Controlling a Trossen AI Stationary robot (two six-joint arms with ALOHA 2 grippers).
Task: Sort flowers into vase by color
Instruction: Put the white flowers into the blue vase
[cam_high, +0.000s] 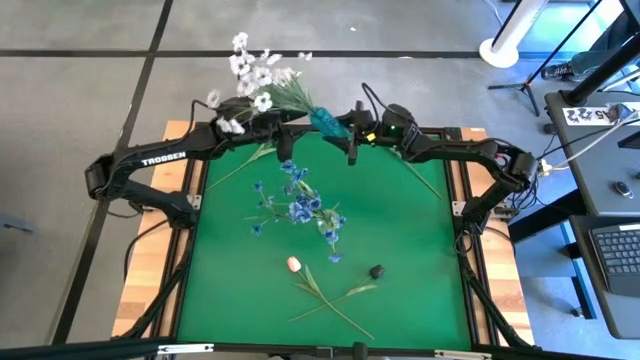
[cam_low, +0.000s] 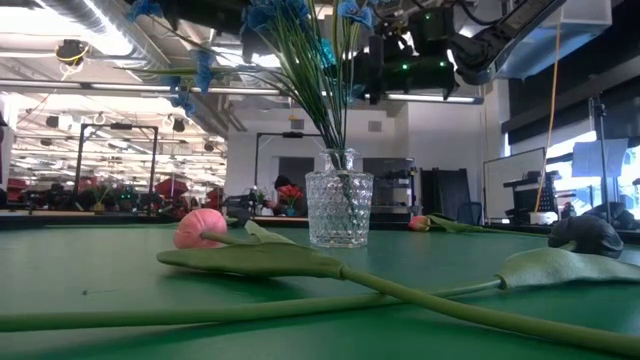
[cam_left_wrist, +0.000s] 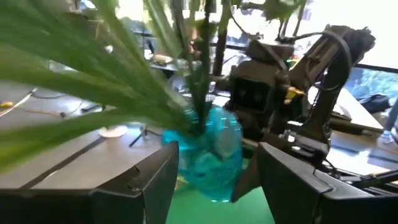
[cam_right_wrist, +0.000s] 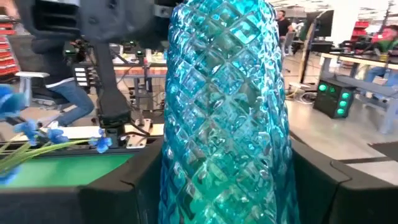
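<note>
Green table (cam_high: 400, 260): white flowers (cam_high: 255, 80) sit in blue vase (cam_right_wrist: 224, 112), clamped by right gripper (cam_right_wrist: 224, 186) at far edge. Left gripper (cam_left_wrist: 214, 180) opened beside it, empty. Retreat should be made straight, stems unsnagged. Pink tulip (cam_high: 293, 264) left lying near front.

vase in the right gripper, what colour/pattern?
Teal blue vase with diamond-cut pattern; right wrist view shows it best.

My right gripper (cam_high: 350, 128) holds a vase (cam_high: 326, 122) at the far table (cam_high: 400, 250) edge, sprays (cam_high: 255, 75) in it, my left gripper (cam_high: 285, 135) beside. Another vase (cam_low: 338, 208) with flowers (cam_high: 300, 205) stands mid-table; a tulip (cam_high: 294, 264) lies nearer.
</note>
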